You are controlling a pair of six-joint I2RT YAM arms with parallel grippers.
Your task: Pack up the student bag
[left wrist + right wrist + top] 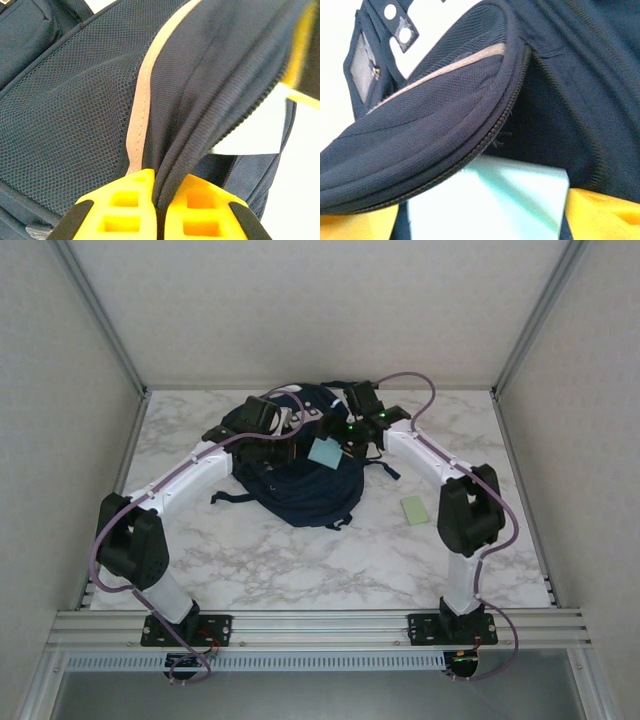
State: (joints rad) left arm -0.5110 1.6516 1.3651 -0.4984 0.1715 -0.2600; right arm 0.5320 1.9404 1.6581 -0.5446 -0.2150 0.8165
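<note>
left fingers [125, 210] pinched, student bag [70, 120] edge between

A: What place is this?
B: A robot lab cell. White panels [300, 300] in aluminium profiles [100, 310] close the left, right and far sides; the left arm [185, 475] and right arm [425, 452] are bolted to a rail [320, 625] at the desk's [300, 565] near edge.

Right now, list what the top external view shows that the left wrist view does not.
Top external: the white marble table, a pale green rectangular pad lying right of the dark navy fabric student bag, and both arms reaching over it. Left wrist: the left tool, its yellow fingers pinching a fabric fold beside the zipper, plus fine mesh weave. Both: the student bag itself.
</note>
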